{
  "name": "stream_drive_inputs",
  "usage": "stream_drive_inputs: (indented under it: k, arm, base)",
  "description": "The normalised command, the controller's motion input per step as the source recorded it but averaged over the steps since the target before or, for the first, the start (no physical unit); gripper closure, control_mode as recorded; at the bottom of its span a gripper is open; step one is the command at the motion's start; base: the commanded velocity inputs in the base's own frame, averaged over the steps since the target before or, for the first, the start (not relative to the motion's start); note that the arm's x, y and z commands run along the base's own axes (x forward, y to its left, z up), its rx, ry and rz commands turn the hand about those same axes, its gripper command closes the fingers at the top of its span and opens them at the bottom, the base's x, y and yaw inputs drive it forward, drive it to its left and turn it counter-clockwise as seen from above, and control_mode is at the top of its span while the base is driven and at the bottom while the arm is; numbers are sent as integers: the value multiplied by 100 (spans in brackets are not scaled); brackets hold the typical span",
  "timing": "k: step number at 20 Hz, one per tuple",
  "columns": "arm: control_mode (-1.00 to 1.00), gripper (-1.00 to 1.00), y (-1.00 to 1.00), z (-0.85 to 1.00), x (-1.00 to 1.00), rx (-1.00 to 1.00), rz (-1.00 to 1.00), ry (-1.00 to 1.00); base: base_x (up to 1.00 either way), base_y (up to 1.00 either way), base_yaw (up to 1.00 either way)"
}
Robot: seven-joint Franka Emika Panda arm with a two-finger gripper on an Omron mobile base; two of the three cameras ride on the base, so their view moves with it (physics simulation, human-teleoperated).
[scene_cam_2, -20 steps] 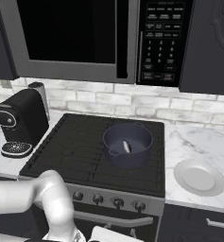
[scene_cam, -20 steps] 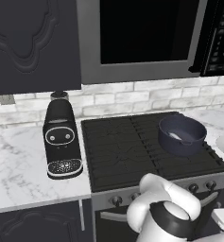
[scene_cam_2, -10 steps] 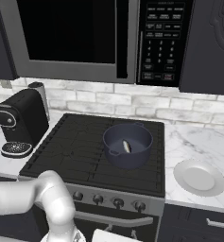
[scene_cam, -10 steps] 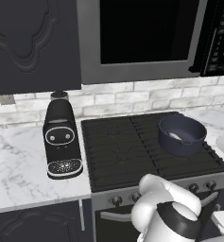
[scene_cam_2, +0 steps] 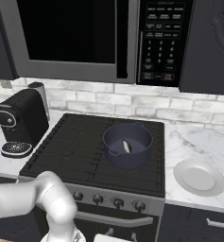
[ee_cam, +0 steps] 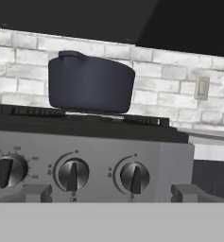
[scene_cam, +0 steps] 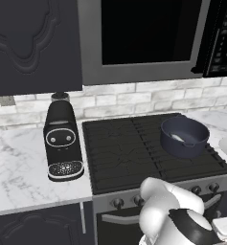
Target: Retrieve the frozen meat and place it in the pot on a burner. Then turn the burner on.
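The dark blue-grey pot (scene_cam: 184, 136) (scene_cam_2: 127, 144) (ee_cam: 90, 82) stands on the right side of the black grated cooktop, over its burner (scene_cam_2: 134, 174). A small pale piece, the frozen meat (scene_cam_2: 127, 146) (scene_cam: 178, 139), lies inside the pot. My gripper (ee_cam: 112, 193) is open and empty, held low in front of the stove's front panel. It faces three silver-grey knobs (ee_cam: 73, 174), with the right one (ee_cam: 133, 177) roughly below the pot's right edge. The fingertips (ee_cam: 37, 193) stay clear of the knobs.
A black coffee machine (scene_cam: 62, 141) (scene_cam_2: 21, 120) stands on the marble counter left of the cooktop. A white plate (scene_cam_2: 199, 177) lies on the counter to the right. A microwave (scene_cam_2: 85, 38) hangs above the stove. My white arm (scene_cam: 172, 215) bends down before the oven door.
The arm's elbow has shifted only slightly at the bottom of the base views. Pot and meat have stayed put, and the jaws remain wide apart.
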Motion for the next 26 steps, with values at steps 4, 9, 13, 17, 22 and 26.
stream_drive_inputs:
  k: [4, 9, 13, 17, 22, 26]
  arm:
    - [-100, -100, 0, -2, 0, 0, 0, -1]
    - [-100, -100, 0, -6, 0, 0, 0, 0]
    - [-100, -100, 0, -5, 0, 0, 0, 0]
    - [-100, -100, 0, -2, 0, 0, 0, 0]
    - [-100, -100, 0, 0, 0, 0, 0, 0]
    - [-100, -100, 0, -10, 0, 0, 0, 1]
  base:
    - [0, 0, 0]
    - [0, 0, 0]
    - [0, 0, 0]
    - [0, 0, 0]
    - [0, 0, 0]
    - [0, 0, 0]
